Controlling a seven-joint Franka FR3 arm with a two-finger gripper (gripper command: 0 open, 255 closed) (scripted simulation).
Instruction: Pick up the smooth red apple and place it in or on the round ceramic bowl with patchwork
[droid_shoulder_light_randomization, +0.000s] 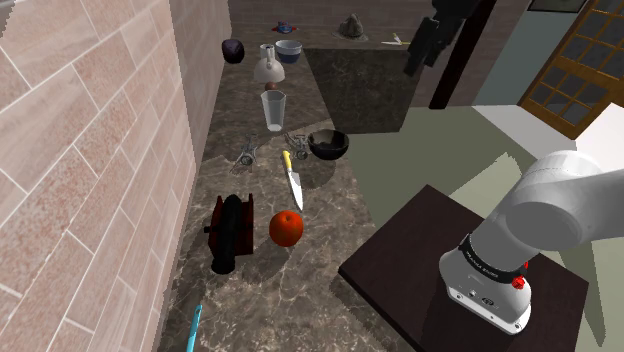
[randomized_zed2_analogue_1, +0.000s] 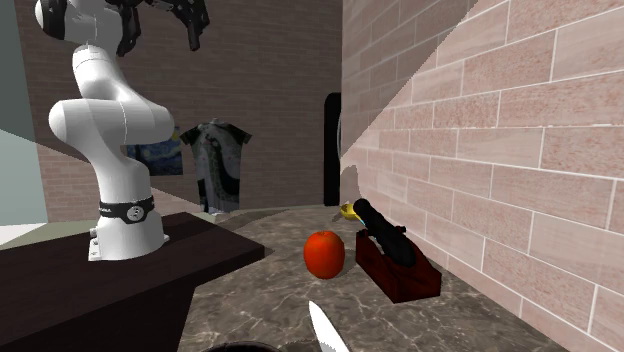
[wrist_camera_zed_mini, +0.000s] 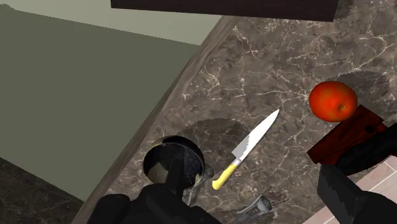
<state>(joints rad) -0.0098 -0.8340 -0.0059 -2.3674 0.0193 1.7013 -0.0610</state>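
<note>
Wrist view: pincer (wrist_camera_zed_mini: 248, 191) spread, empty, over the table (wrist_camera_zed_mini: 286, 57); nearest lies a yellow-handled knife (wrist_camera_zed_mini: 247, 149), farther off the red apple (wrist_camera_zed_mini: 333, 100), just beside a dark-red block (wrist_camera_zed_mini: 347, 137). Probably firm, light, slick, rolls easily: grip across its middle.

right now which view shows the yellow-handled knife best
The wrist view: the knife lies whole, blade and yellow handle clear. The shoulder view shows it whole too, from farther off; the second exterior view catches just its blade tip at the bottom edge.
</note>
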